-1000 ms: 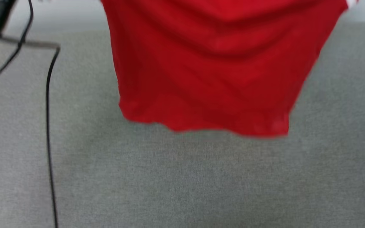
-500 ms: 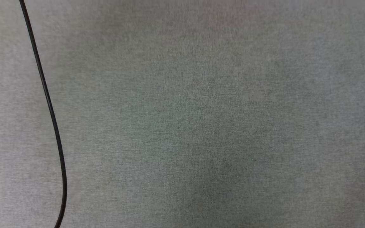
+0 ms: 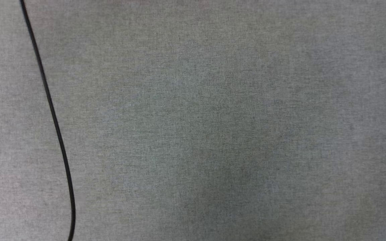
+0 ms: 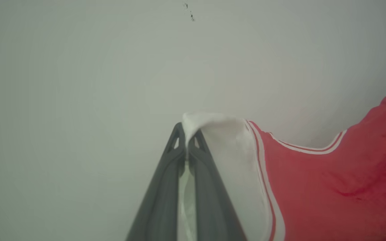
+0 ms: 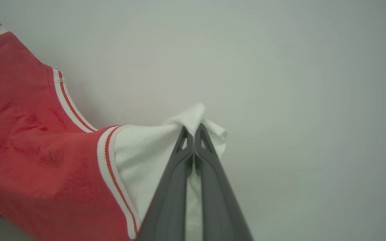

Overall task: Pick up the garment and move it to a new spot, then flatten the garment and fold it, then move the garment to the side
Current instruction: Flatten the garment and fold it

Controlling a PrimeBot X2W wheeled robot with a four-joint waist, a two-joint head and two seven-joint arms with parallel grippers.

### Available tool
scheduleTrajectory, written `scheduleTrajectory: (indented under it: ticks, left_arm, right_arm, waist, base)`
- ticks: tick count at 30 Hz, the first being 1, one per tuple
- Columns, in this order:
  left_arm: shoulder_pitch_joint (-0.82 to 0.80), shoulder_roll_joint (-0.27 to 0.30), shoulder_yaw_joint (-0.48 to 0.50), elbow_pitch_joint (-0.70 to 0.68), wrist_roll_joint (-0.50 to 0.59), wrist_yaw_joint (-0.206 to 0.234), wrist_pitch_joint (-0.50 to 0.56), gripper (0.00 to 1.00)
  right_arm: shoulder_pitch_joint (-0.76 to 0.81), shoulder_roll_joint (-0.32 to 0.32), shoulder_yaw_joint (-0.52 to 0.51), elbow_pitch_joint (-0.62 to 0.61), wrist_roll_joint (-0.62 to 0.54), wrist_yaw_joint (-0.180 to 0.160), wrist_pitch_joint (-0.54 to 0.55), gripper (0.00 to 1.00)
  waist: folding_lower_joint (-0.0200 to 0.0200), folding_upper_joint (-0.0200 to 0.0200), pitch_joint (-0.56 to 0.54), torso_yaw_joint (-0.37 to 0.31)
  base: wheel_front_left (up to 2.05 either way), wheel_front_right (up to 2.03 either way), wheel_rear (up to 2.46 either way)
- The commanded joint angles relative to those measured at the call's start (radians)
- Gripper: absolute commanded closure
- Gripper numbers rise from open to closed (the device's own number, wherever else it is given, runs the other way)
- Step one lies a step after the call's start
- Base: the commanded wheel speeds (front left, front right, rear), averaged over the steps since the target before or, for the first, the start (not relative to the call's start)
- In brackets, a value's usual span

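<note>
The garment (image 4: 330,180) is a red shirt with white sleeves and red-and-white striped trim, held up in the air between my two arms. In the left wrist view my left gripper (image 4: 187,135) is shut on a white sleeve, the red body hanging off to the right. In the right wrist view the garment (image 5: 35,150) spreads to the left, and my right gripper (image 5: 193,134) is shut on the other white sleeve, with a tuft of cloth bunched above the tips. The striped neckline dips between the two grips.
The head view looks down on a grey fabric surface (image 3: 213,134) with a thin black cable (image 3: 54,120) running down its left side. A plain pale wall (image 4: 112,67) stands behind the held garment in both wrist views.
The head camera has tilted down: a second ago the garment's red lower body hung across the top of its picture, and now grey fabric and the cable remain there.
</note>
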Motion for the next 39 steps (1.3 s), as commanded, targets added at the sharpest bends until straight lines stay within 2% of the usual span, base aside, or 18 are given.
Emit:
scheduleTrajectory:
  ticks: [1,6,13,20,29,39]
  left_arm:
    - [0.029,0.002,-0.001,0.006,-0.004,-0.005,-0.012,1.00]
    - [0.178,0.012,-0.005,0.015,-0.036,-0.001,-0.055,1.00]
    - [0.450,0.025,0.007,-0.038,-0.082,0.030,-0.080,1.00]
    - [0.793,0.058,0.053,-0.175,-0.146,0.097,-0.087,1.00]
    - [1.243,0.087,0.089,-0.380,-0.207,0.189,-0.088,1.00]
    - [1.587,0.114,0.101,-0.449,-0.269,0.249,-0.089,1.00]
  right_arm:
    - [0.032,0.009,0.008,0.015,0.017,-0.001,-0.014,1.00]
    - [0.154,0.039,0.070,0.058,0.084,-0.001,-0.086,1.00]
    - [0.370,0.017,0.178,0.022,0.178,-0.001,-0.162,1.00]
    - [0.609,-0.028,0.242,-0.065,0.259,-0.001,-0.199,1.00]
    - [0.890,-0.080,0.297,-0.137,0.308,-0.001,-0.212,1.00]
    - [1.178,-0.139,0.304,-0.186,0.335,-0.001,-0.220,1.00]
  waist:
    - [-0.0003,0.0000,-0.007,-0.003]
    - [-0.0003,0.0000,-0.047,-0.006]
    - [-0.0003,0.0000,-0.127,0.003]
    - [-0.0003,0.0000,-0.223,0.010]
    - [-0.0003,0.0000,-0.358,0.005]
    - [-0.0003,0.0000,-0.501,0.001]
  base:
    - [0.00,0.00,0.00]
    - [0.00,0.00,0.00]
    - [0.00,0.00,0.00]
    - [0.00,0.00,0.00]
    - [0.00,0.00,0.00]
    - [0.00,0.00,0.00]
